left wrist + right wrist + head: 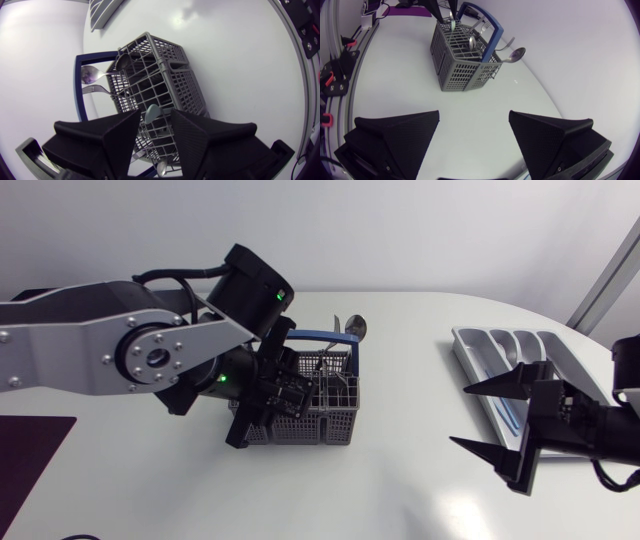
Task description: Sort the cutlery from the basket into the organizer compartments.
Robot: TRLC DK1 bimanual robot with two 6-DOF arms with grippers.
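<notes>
Head view: white table (400, 490), both arms in. Grey plastic mesh cutlery basket (325, 405) with a blue hoop handle (330, 338) stands upright near the table's middle, a bit toward the far edge. Left arm enters from the left edge and tips down over the basket's left side. Left end effector (155, 116) is right at the basket's top.

Left wrist view: its fingers stand narrow, only a small gap, and the rounded end of a pale green utensil handle (151, 113) sits in that gap. Slivers of mesh show on both sides of it, so it is not clamped as far as visible. Shiny metal spoon (355, 328) pokes out past the basket's far side, bowl out over the table. Metal fork (95, 90) lies just beside it, tines out past the blue handle. More metal cutlery stands in the basket's cells, count unclear.

Pale grey plastic cutlery organizer (490, 345) with slanted compartments lies by the table's right edge, well apart from the basket. Its contents are too hidden to tell.

Right end effector (460, 417) hangs over the organizer's near part on the side facing the basket, fingers spread wide, holding nothing. Right wrist view shows only bare table between them, basket well ahead.
</notes>
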